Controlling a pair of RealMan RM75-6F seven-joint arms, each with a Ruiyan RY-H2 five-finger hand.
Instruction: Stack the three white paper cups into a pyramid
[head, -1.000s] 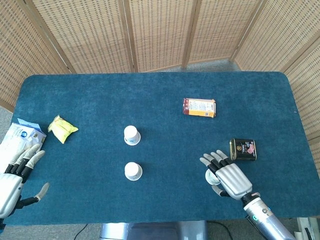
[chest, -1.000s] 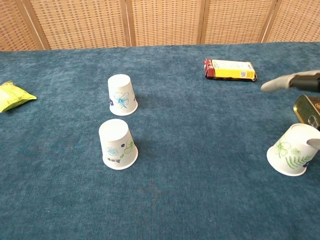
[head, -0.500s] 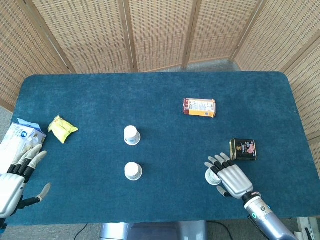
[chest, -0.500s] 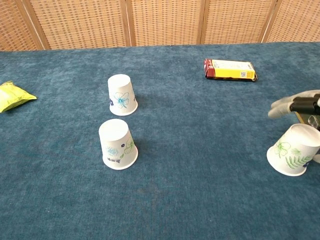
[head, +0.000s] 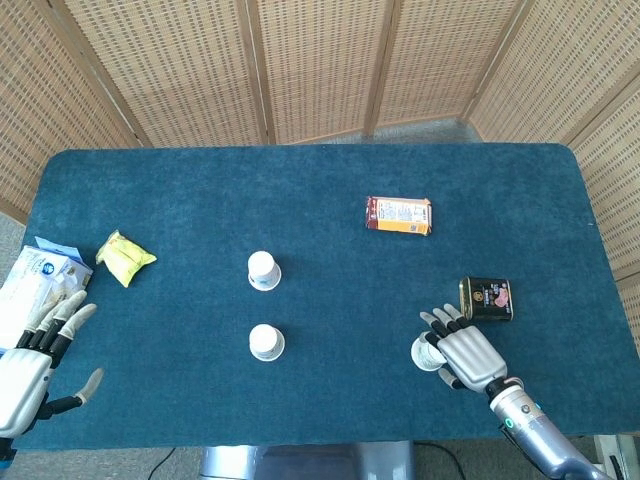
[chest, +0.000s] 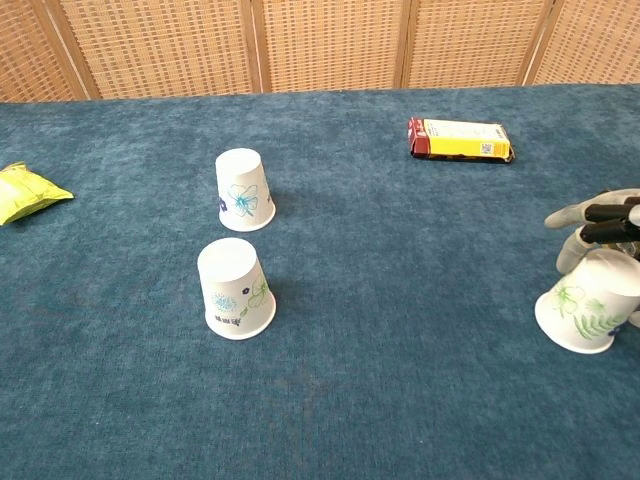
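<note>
**Three cups upside down on the blue table, right hand over the third**

Taking the far cup (chest: 244, 190) as the landmark: well to its left, off the table's corner, the left hand (head: 30, 352) hovers with its fingers spread apart, holding nothing, next to a white packet (head: 30, 275). A yellow snack bag (head: 125, 257) lies between that hand and the far cup.

The far cup stands upside down, its long axis upright, closed base up and wide mouth on the blue table (head: 320, 190). Just nearer the camera, apart from it, the near cup (chest: 235, 288) stands the same way.

To the right and further back lies an orange biscuit pack (chest: 460, 139), flat, long side running left to right.

Far right of the landmark, the third cup (chest: 587, 302) is also mouth down and upright, its base level. The right hand (head: 462, 350) sits over it, fingers (chest: 585, 214) reaching around its far side; whether they grip it cannot be told. A dark tin (head: 486, 298) lies just beyond that hand.
</note>
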